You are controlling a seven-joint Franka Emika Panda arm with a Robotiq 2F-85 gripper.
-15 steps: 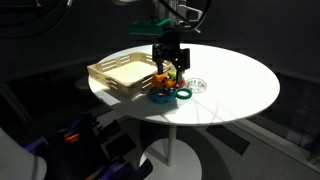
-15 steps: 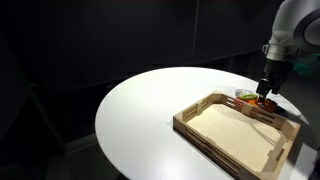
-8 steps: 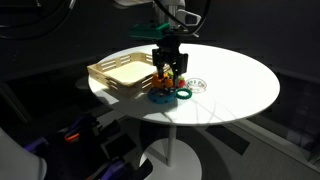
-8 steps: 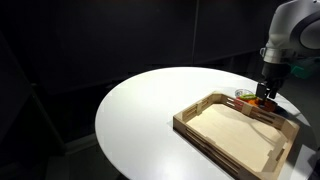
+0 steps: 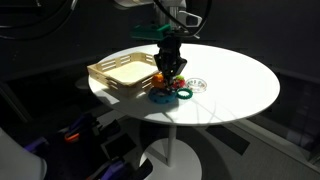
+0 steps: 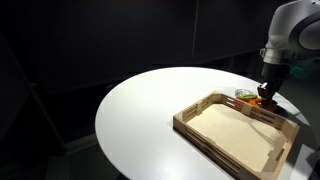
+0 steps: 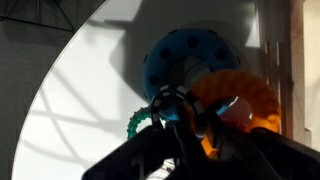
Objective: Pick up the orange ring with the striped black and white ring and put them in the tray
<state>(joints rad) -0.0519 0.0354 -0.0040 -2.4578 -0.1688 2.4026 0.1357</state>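
The orange ring (image 7: pixel 248 92) lies on the white table beside the tray (image 7: pixel 293 50), overlapping a blue dotted ring (image 7: pixel 188 55). The striped black and white ring (image 7: pixel 160 100) sits at its near edge, against one finger. My gripper (image 7: pixel 190 118) is down on this cluster, its jaws drawn together with the orange ring's rim between them. In both exterior views the gripper (image 5: pixel 170 73) (image 6: pixel 265 94) stands upright over the rings, right next to the tray (image 5: pixel 112 70) (image 6: pixel 215 133). A bit of the orange ring (image 5: pixel 158 78) (image 6: pixel 262 101) shows beneath the fingers.
A green beaded ring (image 7: pixel 135 122) (image 5: pixel 184 95) and the blue ring (image 5: pixel 160 97) lie by the cluster. A small clear ring (image 5: pixel 200 84) rests further out on the round white table (image 5: pixel 245 85). The tray's slotted wall stands close beside the gripper.
The jaws have gone from wide open to drawn together on the orange ring's rim. The arm has come down a little over the rings.
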